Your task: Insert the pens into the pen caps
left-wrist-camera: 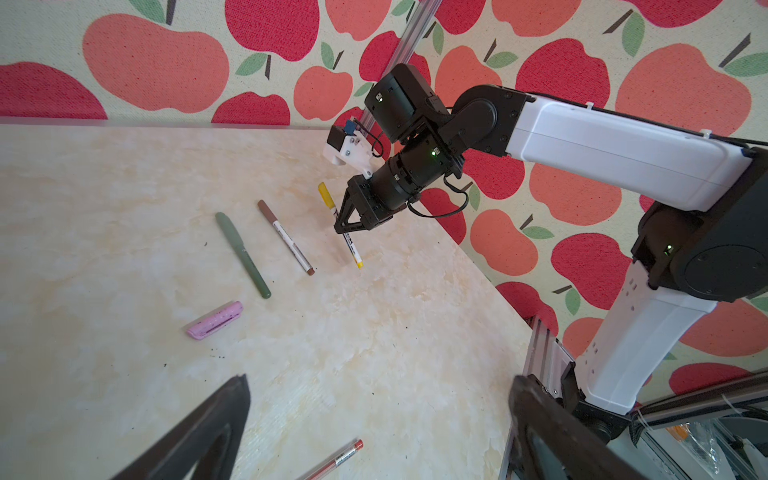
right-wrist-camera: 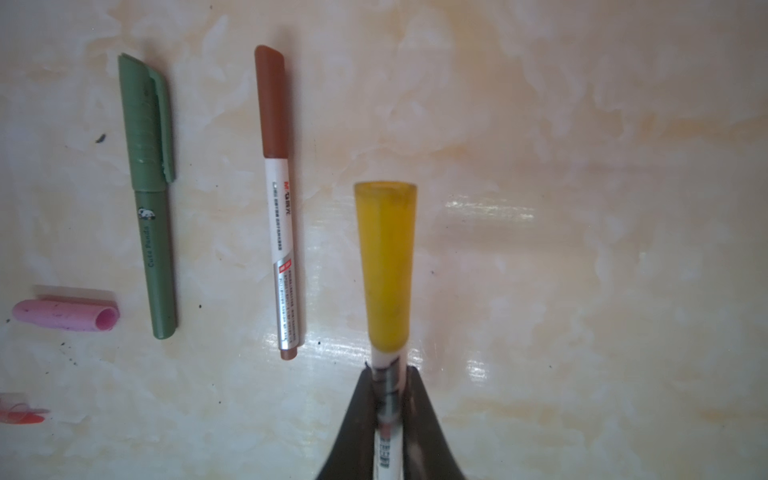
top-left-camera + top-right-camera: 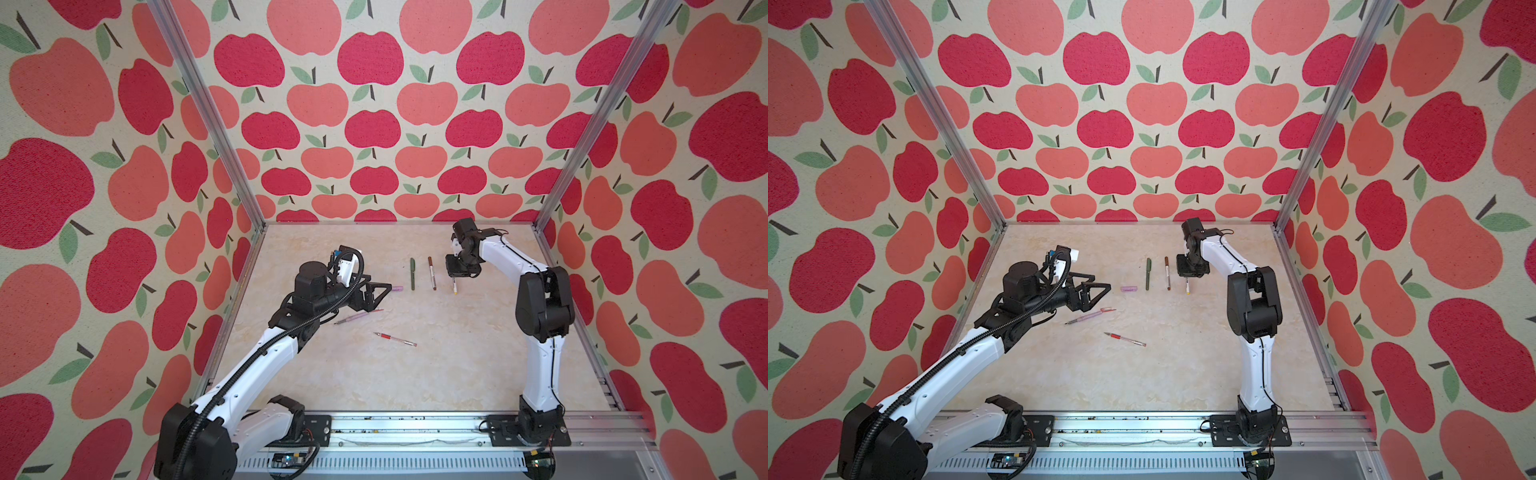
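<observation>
right tool (image 3: 455, 277) clamps the yellow-capped pen (image 3: 454, 287), right of centre in a top view | left tool (image 3: 380, 297) gapes wide, just beside the lilac cap (image 3: 397, 288)

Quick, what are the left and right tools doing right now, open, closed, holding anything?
Left tool: open, holding nothing.
Right tool: closed on the white-and-yellow pen.

perhaps a red cap (image 2: 20, 412), half off-frame
</observation>
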You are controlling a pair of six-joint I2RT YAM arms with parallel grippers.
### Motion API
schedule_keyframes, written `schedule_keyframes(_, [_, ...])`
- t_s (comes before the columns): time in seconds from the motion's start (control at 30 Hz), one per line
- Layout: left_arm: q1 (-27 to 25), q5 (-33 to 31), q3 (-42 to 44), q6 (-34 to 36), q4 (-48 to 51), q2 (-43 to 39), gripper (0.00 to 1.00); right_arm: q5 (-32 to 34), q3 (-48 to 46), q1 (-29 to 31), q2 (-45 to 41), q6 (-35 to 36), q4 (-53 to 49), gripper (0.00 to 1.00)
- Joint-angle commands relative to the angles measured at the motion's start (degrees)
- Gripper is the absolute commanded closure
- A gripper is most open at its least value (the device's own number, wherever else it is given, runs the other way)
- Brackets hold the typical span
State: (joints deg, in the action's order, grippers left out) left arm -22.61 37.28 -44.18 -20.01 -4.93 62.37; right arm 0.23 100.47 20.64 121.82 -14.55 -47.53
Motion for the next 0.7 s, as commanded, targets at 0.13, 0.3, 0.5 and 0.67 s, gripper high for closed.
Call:
schedule_keyframes(0.13, [0.4,0.5,-0.8,-0.6,-0.3,2.3,0.01,0.6,3.6,-0.9,3.5,2.0,-0.9,0.98])
schedule_keyframes(0.3, [0.4,0.4,-0.9,-0.6,-0.1,2.3,0.01,-0.2,4.3,-1.4,5.0,1.9,-0.1,0.97])
schedule_keyframes(0.5, [0.4,0.3,-1.1,-0.8,0.1,2.6,0.01,-0.9,4.6,-1.7,5.9,1.9,1.4,0.97])
schedule_keyframes(0.67, [0.4,0.3,-1.1,-1.0,0.1,2.9,0.01,-1.3,5.7,-1.9,6.9,2.0,1.4,0.97])
